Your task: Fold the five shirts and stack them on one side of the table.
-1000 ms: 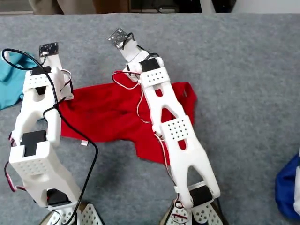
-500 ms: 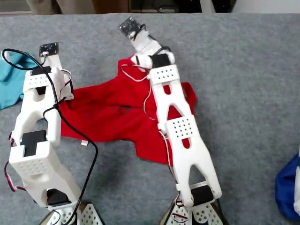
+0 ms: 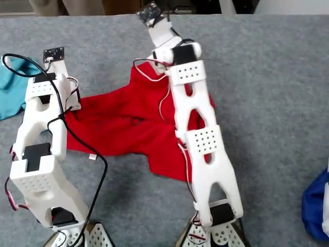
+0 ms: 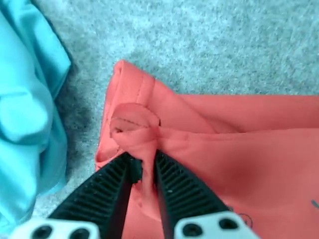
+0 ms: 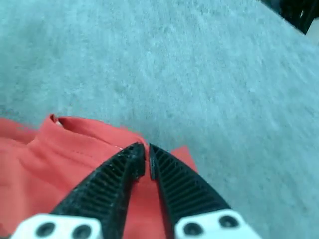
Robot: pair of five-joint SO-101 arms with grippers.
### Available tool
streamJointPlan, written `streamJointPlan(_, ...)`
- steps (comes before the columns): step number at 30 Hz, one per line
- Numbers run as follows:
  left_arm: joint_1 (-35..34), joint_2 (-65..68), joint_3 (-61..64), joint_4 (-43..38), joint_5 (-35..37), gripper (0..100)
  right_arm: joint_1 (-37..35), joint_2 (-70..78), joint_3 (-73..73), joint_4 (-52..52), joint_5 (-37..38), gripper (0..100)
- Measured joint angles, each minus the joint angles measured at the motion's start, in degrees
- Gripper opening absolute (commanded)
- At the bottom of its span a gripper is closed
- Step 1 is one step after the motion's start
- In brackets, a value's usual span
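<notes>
I see left gripper (image 4: 144, 162) pinched on a bunched fold of the red shirt (image 3: 123, 121), mid-table | right gripper (image 5: 146, 155) clamped on its far edge | white hem tag (image 3: 92, 156): print unreadable | teal shirt (image 4: 25, 99) just beside

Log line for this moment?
left jaws: shut on red fabric shirt sleeve | right jaws: shut on shirt's edge | teal cloth: beside sleeve

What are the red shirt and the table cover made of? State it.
Red shirt: thin matte cloth, likely cotton knit; it creases softly, with stitched hems. Table cover: grey felt or short-pile carpet, judging by its fuzzy, flecked surface.
</notes>
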Motion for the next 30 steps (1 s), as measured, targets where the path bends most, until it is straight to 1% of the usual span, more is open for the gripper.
streamJointPlan(6, 0.9, -1.1, -6.7, 5.7, 0.2, 2, 3.3, -6.9, 0.0, 9.3, -1.8, 0.5)
streamJointPlan(9, 4.1, -1.3, -11.2, 10.3, 0.1, 2, 5.5, -11.1, 0.5, 12.6, -1.8, 0.5)
streamJointPlan(11, 6.9, -1.3, -13.8, 14.2, -2.0, 2, 7.1, -14.8, 3.4, 13.0, -1.8, 0.5)
streamJointPlan(14, 11.0, -1.3, -17.8, 20.7, -6.5, 2, 8.4, -22.2, 13.1, 13.0, -1.8, 0.5)
streamJointPlan(18, 14.8, -1.3, -22.4, 29.0, -8.4, 2, 10.5, -34.7, 31.2, 13.0, -0.6, 0.5)
streamJointPlan(21, 14.9, -1.4, -24.4, 32.5, -8.6, 2, 13.2, -44.7, 44.5, 13.0, 2.6, 0.5)
streamJointPlan(26, 14.9, -1.4, -25.1, 36.7, -8.7, 2, 17.6, -59.6, 59.8, 13.0, 7.6, 0.5)
streamJointPlan(30, 13.8, -1.4, -25.1, 38.6, -8.7, 2, 17.9, -68.0, 73.5, 13.0, 9.7, 0.5)
